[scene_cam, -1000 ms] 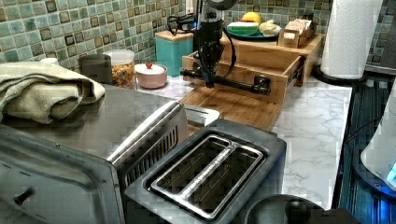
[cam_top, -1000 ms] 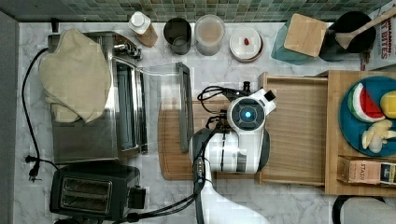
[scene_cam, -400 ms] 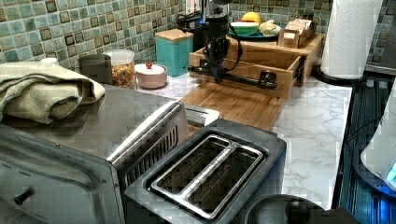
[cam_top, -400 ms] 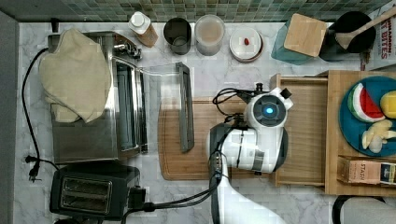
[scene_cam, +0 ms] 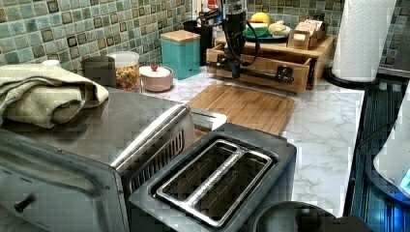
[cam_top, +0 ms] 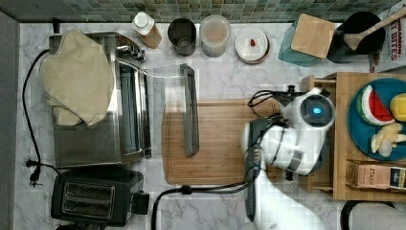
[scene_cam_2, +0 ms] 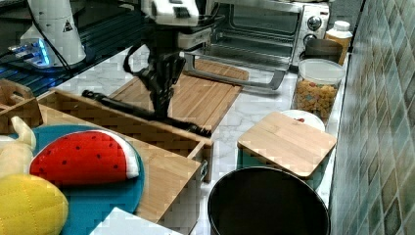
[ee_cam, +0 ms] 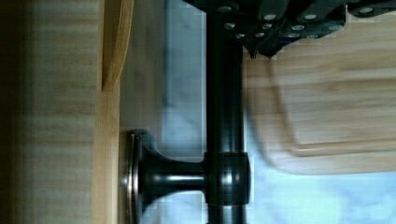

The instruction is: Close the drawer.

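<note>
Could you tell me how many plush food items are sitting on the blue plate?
3: a watermelon slice, a lemon on the top view's right of it, and a banana below them in the top view. Others may lie out of frame.

A white marble worktop (cam_top: 220, 88) carries a grooved wooden cutting board (cam_top: 210, 143) near its middle, with a steel toaster oven (cam_top: 103, 100), its glass door (cam_top: 179, 108) folded down and a beige towel (cam_top: 76, 86) draped on top, toward the top view's left edge. A black two-slot toaster (cam_top: 93, 199) sits in the corner at the top view's lower left. Along the tiled back edge stand a small bottle (cam_top: 146, 29), a dark cup (cam_top: 182, 36), a clear jar (cam_top: 214, 34), a lidded pink bowl (cam_top: 252, 45) and a teal canister with a wooden lid (cam_top: 309, 38).
</note>
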`<state>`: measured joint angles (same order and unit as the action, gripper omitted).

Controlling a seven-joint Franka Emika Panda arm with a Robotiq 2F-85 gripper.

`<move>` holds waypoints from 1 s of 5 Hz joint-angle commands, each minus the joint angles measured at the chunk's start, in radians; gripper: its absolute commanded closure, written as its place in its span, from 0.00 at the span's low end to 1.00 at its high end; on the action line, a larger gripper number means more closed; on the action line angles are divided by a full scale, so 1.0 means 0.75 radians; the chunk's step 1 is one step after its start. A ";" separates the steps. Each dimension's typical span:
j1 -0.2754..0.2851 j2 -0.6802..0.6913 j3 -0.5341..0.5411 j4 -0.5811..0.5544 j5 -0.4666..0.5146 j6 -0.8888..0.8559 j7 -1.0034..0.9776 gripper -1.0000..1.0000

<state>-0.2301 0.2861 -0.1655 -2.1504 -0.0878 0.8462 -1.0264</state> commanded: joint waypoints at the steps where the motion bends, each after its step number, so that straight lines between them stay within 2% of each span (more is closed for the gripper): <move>1: -0.189 0.074 -0.225 0.261 -0.121 0.074 0.087 1.00; 2: -0.146 0.069 -0.244 0.257 -0.169 0.075 0.130 1.00; 5: -0.134 0.070 -0.256 0.257 -0.163 0.075 0.125 1.00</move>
<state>-0.2454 0.3381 -0.2408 -2.0820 -0.1757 0.8589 -0.9824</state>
